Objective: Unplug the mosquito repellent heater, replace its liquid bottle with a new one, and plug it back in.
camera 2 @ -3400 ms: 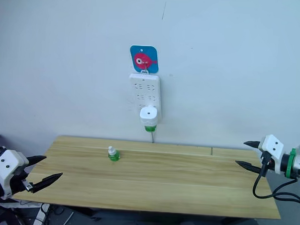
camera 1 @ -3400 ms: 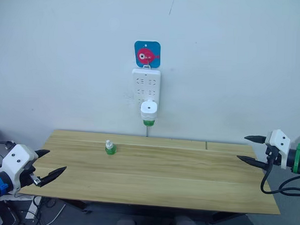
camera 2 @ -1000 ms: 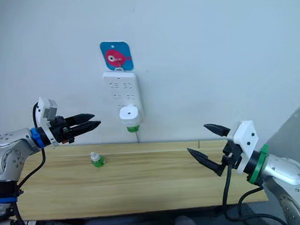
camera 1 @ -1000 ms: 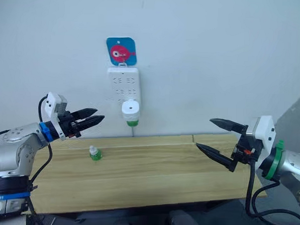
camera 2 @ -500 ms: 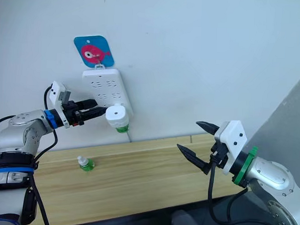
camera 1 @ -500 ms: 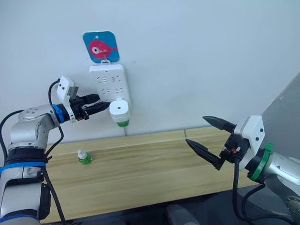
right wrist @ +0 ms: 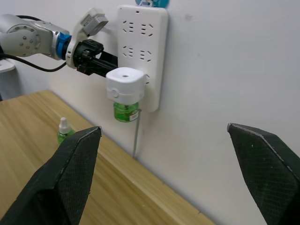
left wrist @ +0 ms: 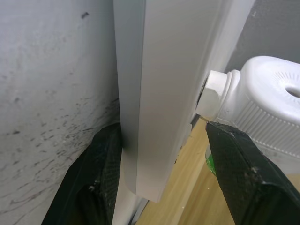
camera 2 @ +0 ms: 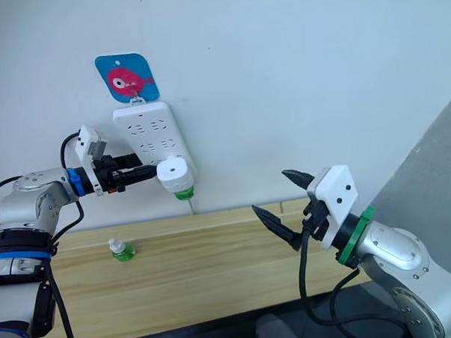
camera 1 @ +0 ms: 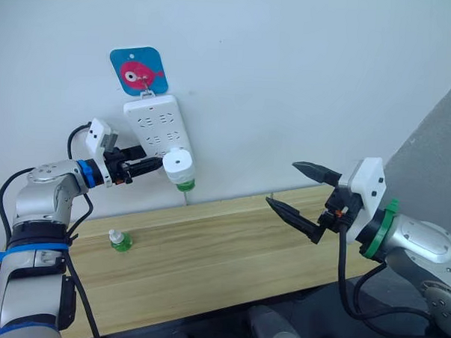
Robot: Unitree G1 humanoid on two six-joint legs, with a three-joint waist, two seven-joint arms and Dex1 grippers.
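The white mosquito repellent heater (camera 1: 178,165) is plugged into the bottom of a white power strip (camera 1: 154,127) on the wall, with its green liquid bottle (camera 1: 183,185) hanging beneath. A spare small green bottle (camera 1: 120,241) stands on the wooden table (camera 1: 229,251) at the left. My left gripper (camera 1: 152,166) is closing at the strip's left edge, just beside the heater. In the left wrist view one finger (left wrist: 96,187) lies behind the strip's edge and the other (left wrist: 241,183) sits below the heater's neck (left wrist: 216,96). My right gripper (camera 1: 283,185) hangs wide open above the table's right part, holding nothing.
A blue hook plate with a pink fish (camera 1: 138,70) holds the strip on the white wall. A thin cable (camera 1: 185,200) drops from the strip to the table's back edge. A grey panel (camera 1: 444,126) stands at the far right.
Both arms have risen from the table's sides. The left gripper has reached the strip's edge beside the heater, and the right gripper has lifted over the table. The camera has also shifted.
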